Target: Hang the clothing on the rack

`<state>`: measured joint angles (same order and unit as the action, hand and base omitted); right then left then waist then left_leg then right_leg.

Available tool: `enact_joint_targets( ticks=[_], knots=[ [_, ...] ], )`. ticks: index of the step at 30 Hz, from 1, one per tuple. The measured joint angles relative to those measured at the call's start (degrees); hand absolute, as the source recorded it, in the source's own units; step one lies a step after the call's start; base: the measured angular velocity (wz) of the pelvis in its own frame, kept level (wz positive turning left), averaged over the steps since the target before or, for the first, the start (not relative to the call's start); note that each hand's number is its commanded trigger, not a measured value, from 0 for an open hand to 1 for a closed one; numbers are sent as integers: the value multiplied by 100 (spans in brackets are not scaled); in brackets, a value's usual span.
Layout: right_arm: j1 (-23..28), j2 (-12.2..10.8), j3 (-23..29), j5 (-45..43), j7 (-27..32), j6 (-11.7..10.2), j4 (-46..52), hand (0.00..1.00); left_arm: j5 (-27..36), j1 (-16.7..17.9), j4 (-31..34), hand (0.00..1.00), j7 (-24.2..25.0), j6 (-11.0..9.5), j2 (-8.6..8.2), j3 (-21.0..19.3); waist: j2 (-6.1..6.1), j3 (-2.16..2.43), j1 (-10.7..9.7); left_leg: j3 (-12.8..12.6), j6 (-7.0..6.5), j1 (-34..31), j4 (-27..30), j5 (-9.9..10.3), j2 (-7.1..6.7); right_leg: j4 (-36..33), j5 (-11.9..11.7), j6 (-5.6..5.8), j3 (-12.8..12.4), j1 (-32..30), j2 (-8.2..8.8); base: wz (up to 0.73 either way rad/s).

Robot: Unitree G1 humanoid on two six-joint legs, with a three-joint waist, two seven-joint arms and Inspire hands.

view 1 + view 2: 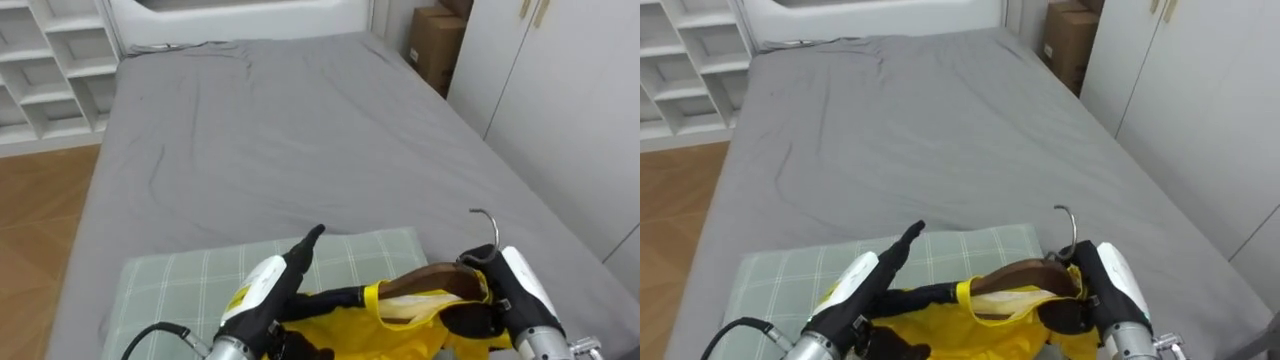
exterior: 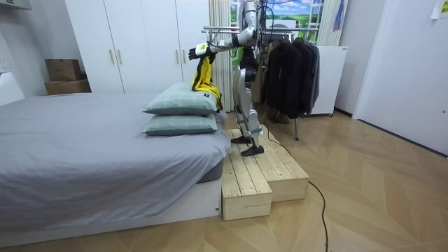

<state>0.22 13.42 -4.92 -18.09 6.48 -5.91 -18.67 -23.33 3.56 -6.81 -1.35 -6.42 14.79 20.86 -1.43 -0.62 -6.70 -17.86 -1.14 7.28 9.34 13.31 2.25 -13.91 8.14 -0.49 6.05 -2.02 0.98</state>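
Standing on the wooden platform (image 2: 259, 171) at the pillow end of the bed (image 1: 300, 130), the robot holds a yellow garment (image 1: 340, 325) above the checked pillow (image 1: 200, 270). Its right hand (image 1: 515, 290) is clenched around the wooden hanger (image 1: 430, 278) just under the metal hook (image 1: 485, 225), and the hanger sits inside the garment's neck. The left hand (image 1: 265, 290) lies against the cloth on the other side; whether it grips the cloth cannot be told.

The clothes rack (image 2: 224, 29), already carrying dark coats (image 2: 290, 66), stands just behind the robot. The garment looks bunched rather than squarely seated, so a swing toward the rail could slide it off one hanger arm. The hook could also twist in the grip and miss the rail, and turning on the narrow platform risks a misstep.
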Motion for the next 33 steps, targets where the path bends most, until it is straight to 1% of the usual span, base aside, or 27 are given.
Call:
enact_joint_targets(
  ticks=[3,5,7,10,14,18,20,21,22,23,24,25,26,28,29,30,32,33],
  knots=[
    [1,2,23,-19,99,0,0,100,-121,113,0,0,0,-9,51,-78,-33,-17,54,-8,0,-7,-1,0,-1,3,0,0,-3,-11,0,0],
    [2,1,143,-45,96,-1,16,100,-112,197,0,0,27,-9,39,-250,-38,-14,71,-8,0,-49,8,0,-1,-7,0,0,-1,-46,3,0],
    [0,2,397,-40,114,-5,73,100,-104,275,-1,0,28,-10,22,-635,-42,-12,97,-2,0,-90,15,0,3,-9,-3,-5,2,-85,2,0],
    [3,5,631,-7,293,-39,95,100,-93,328,-2,0,-92,-11,20,-1008,-43,-9,82,0,0,-60,19,0,11,-2,-4,-6,-6,-51,-9,0],
    [53,8,850,64,502,-46,96,100,-97,352,-2,0,-240,-12,-15,-1179,-40,-7,59,-16,0,-43,19,0,8,-1,-6,-6,-32,-38,-12,-2],
    [154,8,1041,-17,579,-48,96,100,-98,358,-2,0,-335,-23,-74,-1347,-12,11,60,-80,-1,-29,20,2,16,18,-35,-4,-57,-43,-22,-7],
    [208,13,1078,-3,579,-50,89,100,-90,363,-9,0,-403,-38,-81,-1455,9,22,85,-207,-1,24,3,2,29,-9,-40,-8,-103,-88,-34,-22],
    [206,20,1078,-1,579,-50,58,100,-97,366,-78,0,-500,-80,-85,-1527,29,35,137,-381,-1,63,3,2,38,-102,-40,-9,-99,-148,-35,-57],
    [214,23,1077,-6,586,-50,55,100,-90,384,-170,0,-598,-117,-85,-1576,75,60,231,-554,-7,99,-3,13,56,-127,-56,-35,28,-215,-26,-66],
    [214,22,1071,-18,586,-50,50,100,-86,411,-208,0,-632,-122,-87,-1610,91,63,265,-627,-11,120,-3,28,66,-149,-72,-60,189,-233,-8,-66],
    [215,21,1061,-66,586,-51,-6,100,-23,479,-259,0,-707,-124,-87,-1665,125,77,279,-708,-5,138,8,88,96,-208,-95,-99,423,-276,5,-52],
    [213,24,1068,-152,593,-50,-131,100,35,527,-274,0,-715,-124,-92,-1728,111,76,282,-790,-2,138,27,108,99,-260,-102,-124,549,-315,28,-43],
    [213,29,1069,-186,593,-47,-191,100,41,544,-294,0,-720,-127,-92,-1753,105,73,283,-840,-1,144,28,111,99,-292,-108,-134,582,-321,34,-37],
    [242,29,1065,-209,589,-31,-323,100,77,550,-469,0,-723,-127,-94,-1844,106,71,296,-1003,-4,133,21,133,103,-296,-125,-164,511,-409,25,-33],
    [266,29,1067,-210,589,-30,-323,100,84,550,-511,0,-723,-127,-93,-1859,103,66,294,-1027,-6,129,20,137,105,-300,-130,-170,502,-415,24,-19],
    [306,29,1067,-205,589,-31,-321,100,148,553,-581,0,-728,-127,-94,-1875,89,63,244,-1044,-6,132,21,137,104,-313,-131,-172,491,-456,21,-15],
    [313,29,1068,-206,588,-31,-303,100,256,567,-614,0,-782,-127,-96,-1884,55,50,234,-1151,-4,140,21,137,102,-377,-138,-184,453,-515,7,-25],
    [313,28,1068,-207,588,-31,-286,100,349,567,-631,0,-842,-127,-120,-1899,38,51,244,-1207,3,139,23,140,102,-381,-146,-197,387,-563,-16,-30]
  ],
)
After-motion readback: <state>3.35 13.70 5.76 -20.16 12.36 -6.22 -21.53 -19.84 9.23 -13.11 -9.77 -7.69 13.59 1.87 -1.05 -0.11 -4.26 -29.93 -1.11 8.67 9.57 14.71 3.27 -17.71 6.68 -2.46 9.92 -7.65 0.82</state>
